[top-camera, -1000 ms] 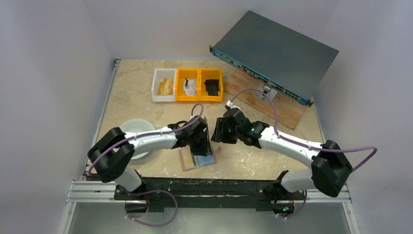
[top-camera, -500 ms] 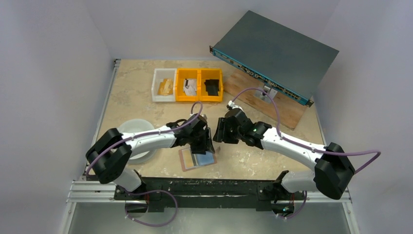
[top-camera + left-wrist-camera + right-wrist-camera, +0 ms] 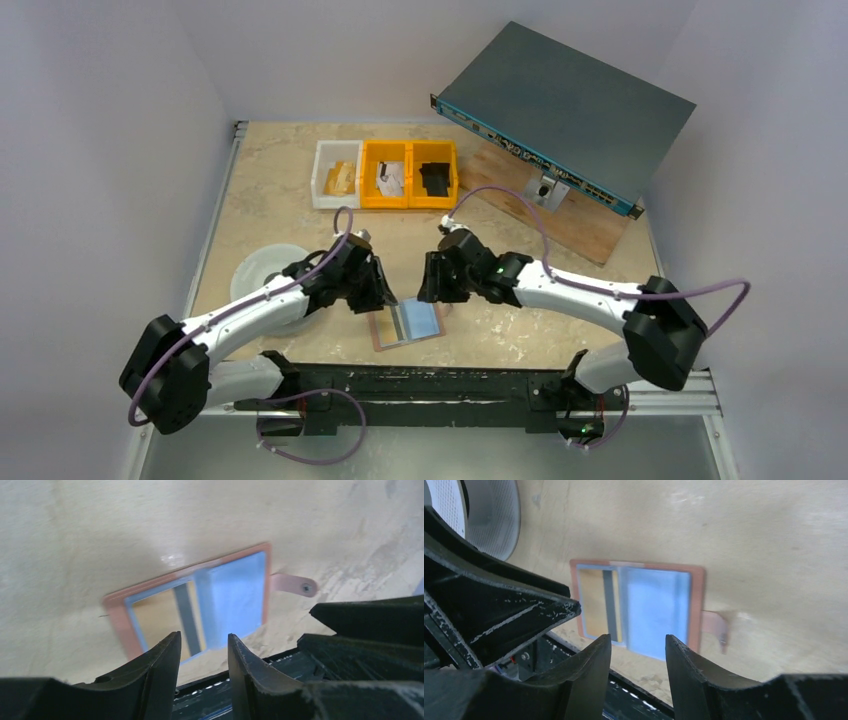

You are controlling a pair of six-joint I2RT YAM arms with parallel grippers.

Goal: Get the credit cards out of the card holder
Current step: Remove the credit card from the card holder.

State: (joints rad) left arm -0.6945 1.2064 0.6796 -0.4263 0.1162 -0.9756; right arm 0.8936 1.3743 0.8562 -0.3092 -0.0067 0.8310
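The card holder (image 3: 405, 328) lies opened flat on the table near the front edge, pinkish-tan rim up, its snap tab (image 3: 295, 585) pointing right. In its left half sits a yellowish-gold credit card (image 3: 157, 622) with a dark stripe; the right half (image 3: 656, 607) shows only pale blue. My left gripper (image 3: 378, 292) hovers above the holder's upper left corner, open and empty (image 3: 203, 639). My right gripper (image 3: 432, 288) hangs above its upper right part, open too, with nothing between its fingers (image 3: 639, 640). Neither gripper touches the card holder (image 3: 696, 605).
A white bowl (image 3: 262, 272) stands beneath the left arm. One white bin (image 3: 338, 173) and two yellow bins (image 3: 410, 172) line the back. A grey rack unit (image 3: 565, 105) rests on a wooden board (image 3: 565, 220) at the back right. A black rail (image 3: 420, 378) runs along the near edge.
My left gripper has drawn back to the left, off the card holder, uncovering it. The right gripper has shifted a little left. The holder has not moved.
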